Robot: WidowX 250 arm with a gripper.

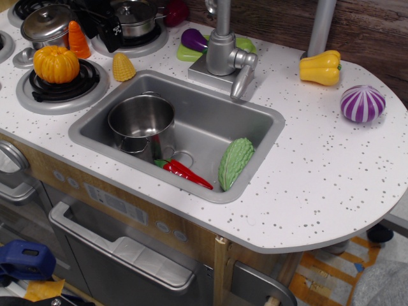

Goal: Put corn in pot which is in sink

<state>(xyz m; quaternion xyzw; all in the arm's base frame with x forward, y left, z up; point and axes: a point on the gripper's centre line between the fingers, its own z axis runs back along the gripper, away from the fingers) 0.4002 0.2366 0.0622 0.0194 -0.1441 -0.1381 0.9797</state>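
Observation:
The corn (123, 67), a small yellow cob, lies on the white countertop just behind the sink's back left corner. The sink (210, 121) is a grey basin. The lidless steel pot (140, 121) stands upright in the sink's left part and looks empty. My gripper (107, 35) is a black shape at the top left, between the lidded pots and behind the corn. It is close to the corn. Its fingers are too dark to tell whether they are open or shut.
A red chilli (185, 171) and a green gourd (234, 162) lie in the sink. An orange pumpkin (56, 64) sits on a burner, with a carrot (78, 39) and two lidded pots (46, 24) behind. The faucet (223, 44), a yellow pepper (320, 67) and a purple striped vegetable (362, 103) stand to the right.

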